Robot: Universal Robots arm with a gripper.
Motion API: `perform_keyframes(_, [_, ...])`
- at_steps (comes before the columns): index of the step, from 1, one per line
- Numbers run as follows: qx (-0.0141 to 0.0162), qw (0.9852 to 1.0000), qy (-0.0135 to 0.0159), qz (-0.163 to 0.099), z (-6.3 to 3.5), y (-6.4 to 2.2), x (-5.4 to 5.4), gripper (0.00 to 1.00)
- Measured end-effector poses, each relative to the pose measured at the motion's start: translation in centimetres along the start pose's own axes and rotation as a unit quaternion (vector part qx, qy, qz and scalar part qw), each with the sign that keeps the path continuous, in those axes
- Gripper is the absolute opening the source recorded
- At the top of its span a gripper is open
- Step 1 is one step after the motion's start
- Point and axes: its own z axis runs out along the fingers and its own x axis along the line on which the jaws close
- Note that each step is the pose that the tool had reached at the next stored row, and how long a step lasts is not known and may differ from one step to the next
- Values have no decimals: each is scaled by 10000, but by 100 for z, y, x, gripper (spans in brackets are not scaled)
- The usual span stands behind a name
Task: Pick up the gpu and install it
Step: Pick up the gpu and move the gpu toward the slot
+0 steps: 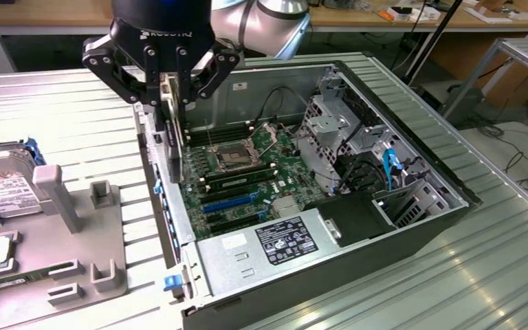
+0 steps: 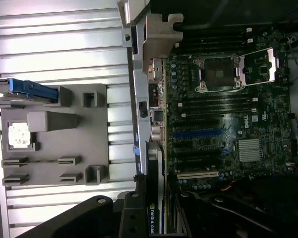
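Observation:
My gripper [image 1: 168, 93] is opening around the gpu [image 1: 171, 148], a flat card that is upright and edge-on between the fingers. The card hovers over the left wall of the open computer case [image 1: 411, 158], beside the motherboard [image 1: 245, 179]. In the wrist view the gripper [image 2: 156, 223] is around the card's black cooler edge [image 2: 154, 198]. The silver end bracket [image 2: 158, 39] reaches out past it along the case wall. A blue expansion slot [image 2: 198, 133] lies on the board next to the card.
A grey parts fixture [image 1: 71, 227] sits to the exterior view's left of the case, with a hard drive [image 1: 3, 189] in it. Inside the case are the CPU socket [image 1: 232, 158], the drive cage [image 1: 337, 130], cables and the power supply [image 1: 282, 237]. All rest on a ribbed metal table [image 1: 484, 275].

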Motion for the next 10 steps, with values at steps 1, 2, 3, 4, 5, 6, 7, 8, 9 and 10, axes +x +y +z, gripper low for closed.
perform_keyframes(1, [0,10000,0,0,1,2,-25,27])
perform_keyframes(2, [0,10000,0,0,1,3,-44,27])
perform_keyframes(3, [0,10000,0,0,2,5,-66,27])
perform_keyframes(4, [0,10000,0,0,2,7,-98,27])
perform_keyframes(5, [0,10000,0,0,3,10,-128,27])
perform_keyframes(6, [0,10000,0,0,3,11,-143,27])
perform_keyframes(7, [0,10000,0,0,4,12,-158,27])
perform_keyframes(8, [0,10000,0,0,4,13,-171,27])
perform_keyframes(9, [0,10000,0,0,4,14,-186,27])
perform_keyframes(10, [0,10000,0,1,5,15,-201,27])
